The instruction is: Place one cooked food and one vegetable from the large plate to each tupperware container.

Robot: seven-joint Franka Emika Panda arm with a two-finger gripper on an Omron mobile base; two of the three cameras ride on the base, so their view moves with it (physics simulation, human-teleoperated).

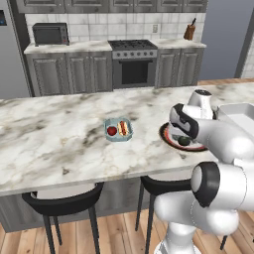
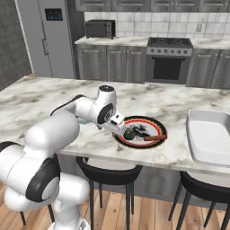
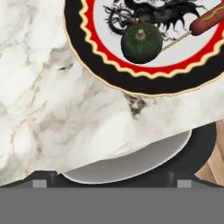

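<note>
I had the marble counter [image 1: 59, 139] stretched across both base views, with two black stools [image 1: 62, 206] tucked under its near edge. My arm [image 2: 85, 110] reached out over the counter toward the large plate [image 2: 150, 121], which sat near the front edge. In the hand view the plate [image 3: 87, 61] lay at the top, its black rim, red ring and dark swirly centre plain to see.

To the right of the plate stood the white container [image 2: 211, 134], well apart from it and close to the counter's edge. The small pale-blue container [image 1: 118, 130] sat on the other side, to the left of the plate in the left base view, with a red round item [image 1: 112, 131] and a hot dog [image 1: 123, 128] lying side by side inside it.

On the plate I saw a dark green round vegetable with a stem [image 3: 141, 42] near the rim, and beside it a sausage on a stick [image 3: 205, 21] lying across the white centre. The stick's end touched the vegetable.

My gripper [image 2: 120, 128] hung above the plate's left edge, near the green vegetable, holding nothing. Its jaws stood spread wide.
</note>
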